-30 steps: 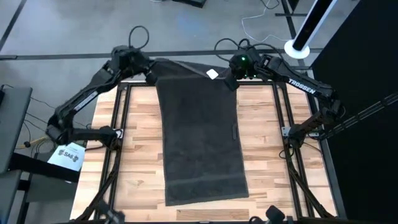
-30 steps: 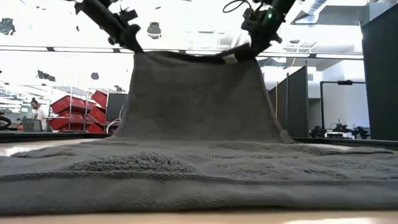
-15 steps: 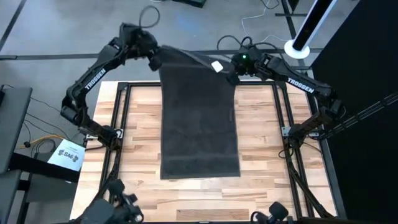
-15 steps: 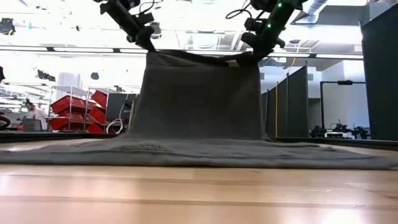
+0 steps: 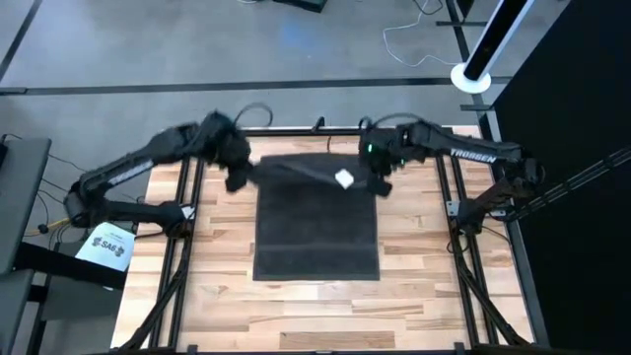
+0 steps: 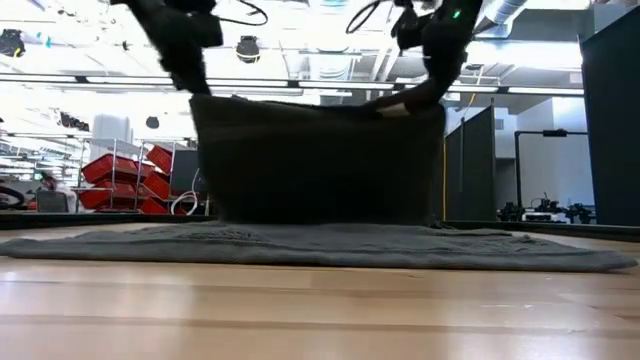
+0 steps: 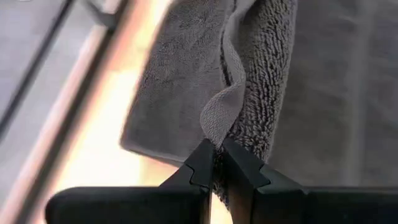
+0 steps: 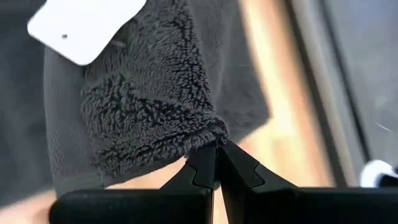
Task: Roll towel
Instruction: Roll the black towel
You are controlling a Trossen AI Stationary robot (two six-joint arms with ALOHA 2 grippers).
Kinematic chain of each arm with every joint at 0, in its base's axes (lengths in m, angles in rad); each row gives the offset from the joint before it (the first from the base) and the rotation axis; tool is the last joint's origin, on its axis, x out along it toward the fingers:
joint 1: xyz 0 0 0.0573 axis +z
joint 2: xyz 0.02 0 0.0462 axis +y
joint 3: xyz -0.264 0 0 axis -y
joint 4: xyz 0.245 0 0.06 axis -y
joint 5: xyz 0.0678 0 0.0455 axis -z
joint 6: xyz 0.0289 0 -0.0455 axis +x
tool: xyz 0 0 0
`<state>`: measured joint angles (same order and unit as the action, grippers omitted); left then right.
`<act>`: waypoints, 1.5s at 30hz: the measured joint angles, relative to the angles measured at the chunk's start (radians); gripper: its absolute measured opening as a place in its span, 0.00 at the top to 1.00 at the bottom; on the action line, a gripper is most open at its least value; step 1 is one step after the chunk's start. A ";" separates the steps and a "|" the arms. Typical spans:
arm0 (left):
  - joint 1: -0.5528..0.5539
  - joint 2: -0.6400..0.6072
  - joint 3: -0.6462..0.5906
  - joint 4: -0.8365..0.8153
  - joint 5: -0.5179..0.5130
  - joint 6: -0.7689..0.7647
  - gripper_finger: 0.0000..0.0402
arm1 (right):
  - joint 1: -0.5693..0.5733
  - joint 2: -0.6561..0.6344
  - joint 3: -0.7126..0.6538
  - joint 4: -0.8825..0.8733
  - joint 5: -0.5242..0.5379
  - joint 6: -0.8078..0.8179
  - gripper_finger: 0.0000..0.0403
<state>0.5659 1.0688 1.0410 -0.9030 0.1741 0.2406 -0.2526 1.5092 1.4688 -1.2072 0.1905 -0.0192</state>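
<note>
Both grippers, left [image 5: 237,177] and right [image 5: 378,182], pinching the towel's [image 5: 315,237] far corners, had swung inward from beyond the table's [image 5: 414,296] far edge, doubling it over.

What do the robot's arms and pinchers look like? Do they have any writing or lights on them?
Both arms are dark, almost black, made of slim jointed links with black cables looping off them. The right arm has white TROSSEN lettering and a small green light near its wrist. The left gripper and right gripper each have two dark, wedge-shaped fingers that taper to points.
</note>
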 joint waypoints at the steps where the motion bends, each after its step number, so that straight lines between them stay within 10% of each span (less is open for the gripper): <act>1: -0.046 -0.036 -0.041 0.006 0.000 -0.046 0.97 | 0.037 -0.001 -0.016 -0.004 -0.020 0.025 1.00; 17: -0.460 -0.176 -0.456 0.239 -0.075 -0.401 0.97 | 0.379 -0.003 -0.381 0.363 -0.140 0.229 1.00; 26: -0.553 -0.166 -0.360 0.248 -0.040 -0.328 0.97 | 0.431 -0.003 -0.408 0.398 -0.373 0.151 1.00; 39: -0.630 0.007 -0.374 0.302 -0.009 -0.226 0.97 | 0.359 0.137 -0.492 0.467 -0.371 -0.036 1.00; 45: -0.666 0.051 -0.369 0.313 0.025 -0.253 0.79 | 0.328 0.229 -0.468 0.346 -0.368 -0.088 0.86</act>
<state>-0.1001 1.1198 0.6715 -0.5903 0.1990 -0.0120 0.0750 1.7383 1.0009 -0.8610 -0.1774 -0.1075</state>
